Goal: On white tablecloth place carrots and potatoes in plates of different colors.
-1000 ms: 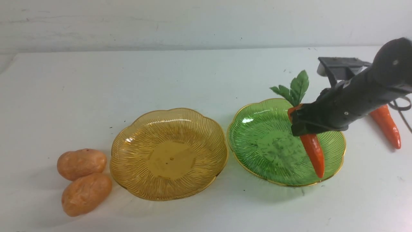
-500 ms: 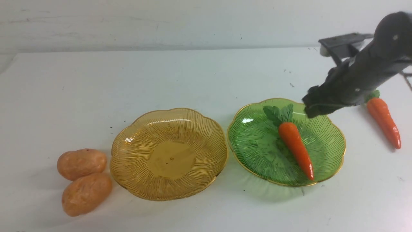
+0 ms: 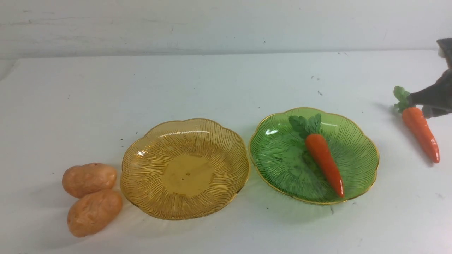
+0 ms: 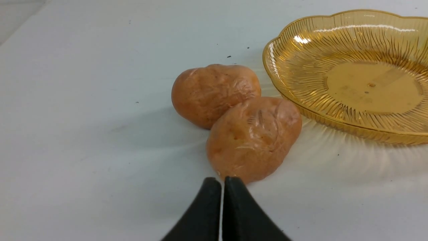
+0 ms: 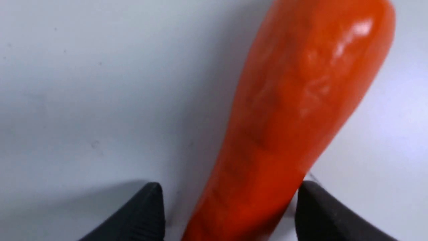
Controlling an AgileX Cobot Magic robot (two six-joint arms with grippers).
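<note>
Green plate [image 3: 279, 155] holding one carrot [image 3: 324, 164], amber plate [image 3: 185, 173] beside potatoes [image 3: 94, 211], right claw [image 5: 230, 186] spread astride second carrot [image 5: 294, 100], left claw [image 4: 222, 182] clenched

Right fingers [image 3: 423, 96] cut off by front view's edge, partly hiding carrot leaves [image 3: 400, 96], carrot [image 5: 284, 117] blurred up close

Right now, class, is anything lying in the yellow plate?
No, the yellow plate is bare inside; both potatoes lie on the cloth beside it.
</note>
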